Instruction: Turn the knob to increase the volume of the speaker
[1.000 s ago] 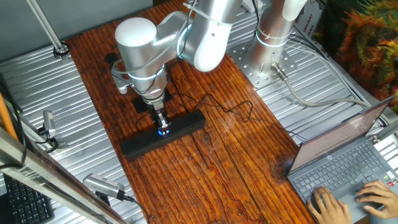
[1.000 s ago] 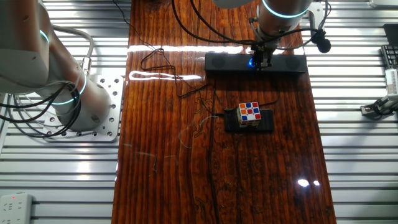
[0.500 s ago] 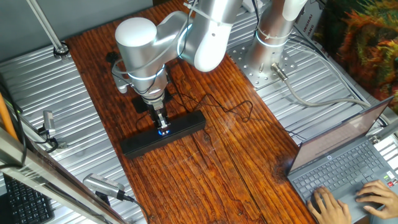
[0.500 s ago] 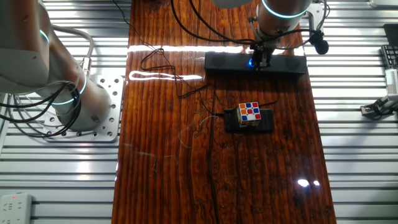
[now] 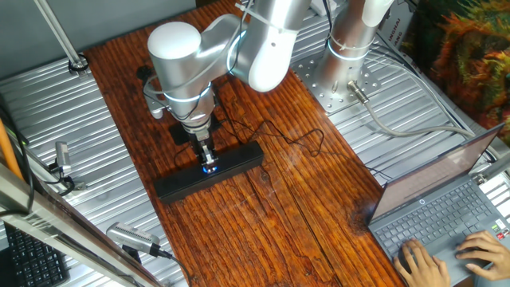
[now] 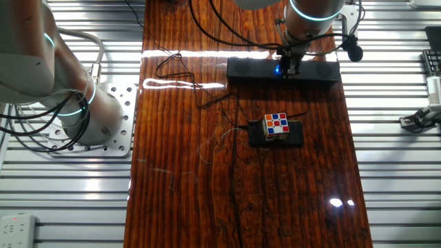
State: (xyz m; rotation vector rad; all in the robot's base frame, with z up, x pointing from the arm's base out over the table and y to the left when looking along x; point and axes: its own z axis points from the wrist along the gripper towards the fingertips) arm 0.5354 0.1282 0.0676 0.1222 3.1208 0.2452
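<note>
The knob (image 5: 209, 168), ringed in blue light, sits midway along the speaker (image 5: 209, 171), which lies slantwise on the wooden table (image 5: 303, 215). In one fixed view the gripper (image 5: 209, 163) points straight down onto the knob with its fingers closed around it. A laptop (image 5: 446, 209) stands at the table's corner, a person's hand (image 5: 420, 259) on its keys. In the other fixed view the speaker (image 6: 282, 70) lies near the table's far end, the gripper (image 6: 287, 69) upon the knob (image 6: 280, 69). A multicoloured cube (image 6: 276, 125) rests on a black pad (image 6: 295, 133), well apart from the speaker.
</note>
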